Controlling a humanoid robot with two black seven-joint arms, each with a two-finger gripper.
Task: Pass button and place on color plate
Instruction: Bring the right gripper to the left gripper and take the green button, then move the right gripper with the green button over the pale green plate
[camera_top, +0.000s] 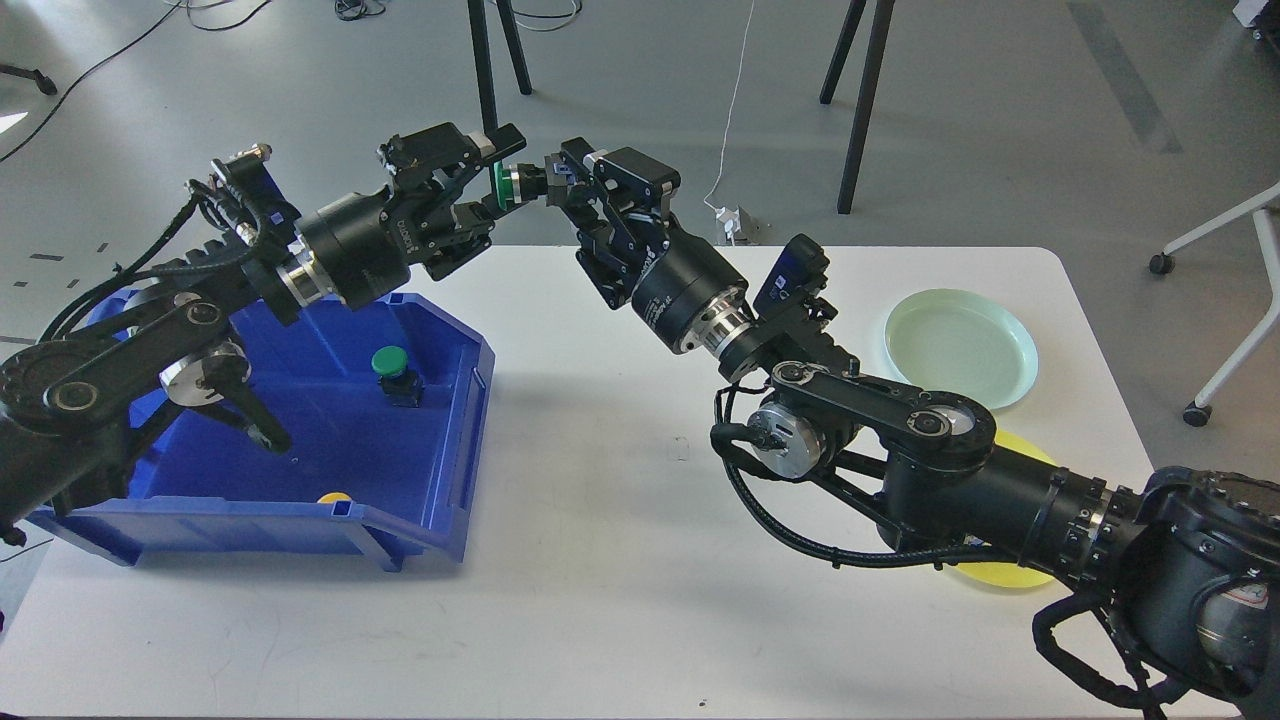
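A green-capped button (503, 184) with a black body hangs in the air above the table's far edge, between my two grippers. My right gripper (548, 180) is shut on its black body. My left gripper (492, 178) faces it from the left with its fingers spread around the green cap, open. A pale green plate (960, 345) lies at the far right of the white table (600, 560). A yellow plate (1000, 575) lies nearer, mostly hidden under my right arm.
A blue bin (440, 520) stands on the left of the table and holds another green button (390, 362) and a yellow one (333, 497) by its front wall. My left arm reaches over the bin. Stand legs and a chair stand beyond the table.
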